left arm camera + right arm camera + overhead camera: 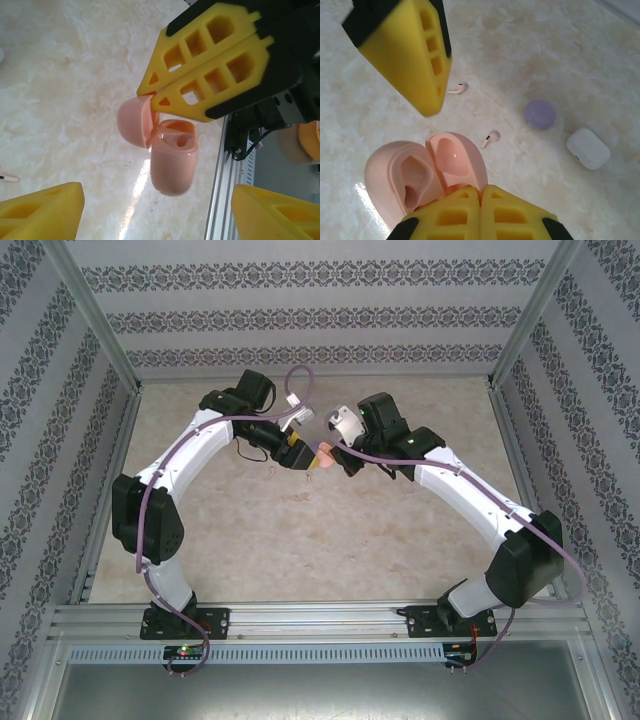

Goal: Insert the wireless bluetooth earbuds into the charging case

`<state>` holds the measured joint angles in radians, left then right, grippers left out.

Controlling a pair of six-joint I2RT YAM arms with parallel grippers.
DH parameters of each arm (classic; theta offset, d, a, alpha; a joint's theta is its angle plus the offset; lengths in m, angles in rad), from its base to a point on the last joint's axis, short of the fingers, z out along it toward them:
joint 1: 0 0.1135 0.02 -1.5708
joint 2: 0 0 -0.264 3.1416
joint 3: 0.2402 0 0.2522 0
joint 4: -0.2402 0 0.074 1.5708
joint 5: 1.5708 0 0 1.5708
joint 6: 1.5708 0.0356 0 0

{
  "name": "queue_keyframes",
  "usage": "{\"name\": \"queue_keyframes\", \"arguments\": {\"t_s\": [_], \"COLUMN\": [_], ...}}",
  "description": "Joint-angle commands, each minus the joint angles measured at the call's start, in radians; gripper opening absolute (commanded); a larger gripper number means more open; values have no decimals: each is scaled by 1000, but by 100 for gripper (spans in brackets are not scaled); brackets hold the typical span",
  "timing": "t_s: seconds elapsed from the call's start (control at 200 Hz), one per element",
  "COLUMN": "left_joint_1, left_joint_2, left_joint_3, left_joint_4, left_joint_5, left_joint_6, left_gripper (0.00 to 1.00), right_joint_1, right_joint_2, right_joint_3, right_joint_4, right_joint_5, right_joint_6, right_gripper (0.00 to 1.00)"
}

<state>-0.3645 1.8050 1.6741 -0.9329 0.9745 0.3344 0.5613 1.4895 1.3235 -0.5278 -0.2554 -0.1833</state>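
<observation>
The pale pink charging case (410, 175) hangs above the table with its lid (455, 157) swung open, and both sockets look empty. My right gripper (481, 192) is shut on the lid at the hinge side; in the left wrist view that right gripper (150, 97) pinches the case (172, 162) from above. My left gripper (157, 212) is open, its fingers (45, 212) wide apart on either side below the case and not touching it. Two pink earbuds lie on the table, one (456, 89) farther off and one (491, 138) near the case. From above, both grippers meet at the case (322, 455).
A round purple case (540, 113) and a white case (588, 148) sit shut on the marble tabletop (530, 55) beyond the earbuds. An aluminium frame rail (220, 195) runs along the table's edge. Patterned walls (320, 320) enclose the workspace.
</observation>
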Motion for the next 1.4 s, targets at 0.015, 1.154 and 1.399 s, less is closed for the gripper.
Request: {"name": "queue_keyframes", "arguments": {"t_s": [0.015,1.154,1.399], "left_joint_1": [9,10,10], "left_joint_2": [13,29,31], "left_joint_3": [20,-1,-6], "left_joint_4": [-31,-39,-21], "left_joint_5": [49,122,146], "left_joint_6": [29,45,37], "left_gripper": [76,38,25], "right_joint_1": [21,47,49], "right_joint_2": [6,29,30], "right_joint_3": [38,56,56], "right_joint_4": [-1,13,18], "right_joint_5": [8,11,3], "right_joint_6": [-8,9,19], "right_gripper": [0,0,0]}}
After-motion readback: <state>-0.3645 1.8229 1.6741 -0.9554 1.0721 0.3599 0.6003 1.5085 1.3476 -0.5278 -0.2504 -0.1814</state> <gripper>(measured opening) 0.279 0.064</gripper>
